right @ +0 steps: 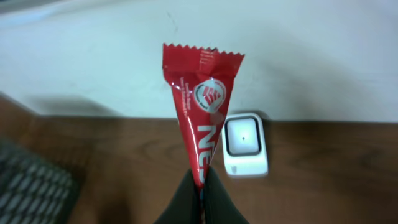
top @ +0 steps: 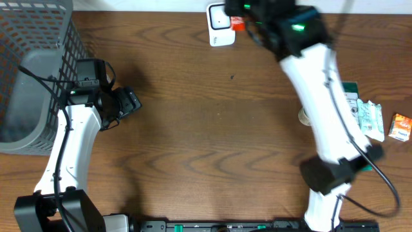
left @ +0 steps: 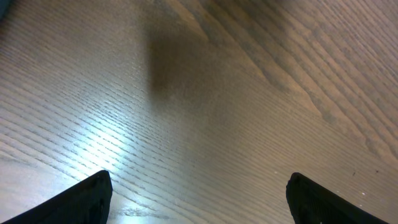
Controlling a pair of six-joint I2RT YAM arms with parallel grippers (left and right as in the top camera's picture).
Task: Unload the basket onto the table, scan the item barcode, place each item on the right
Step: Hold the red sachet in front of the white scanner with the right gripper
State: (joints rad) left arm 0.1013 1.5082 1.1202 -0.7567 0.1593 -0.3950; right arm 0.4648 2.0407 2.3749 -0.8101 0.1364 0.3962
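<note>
One risk is showing: the right gripper [right: 202, 186] is pinching the red packet [right: 202, 106] by its lower tip just beside the white scanner [right: 246, 144], and the limp wrapper may twist its barcode away. The left gripper [left: 199, 205] is hanging open, empty.

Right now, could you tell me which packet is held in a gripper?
The red packet, pinched in the right gripper near the scanner; the pale packet and the orange packet lie on the table.
</note>
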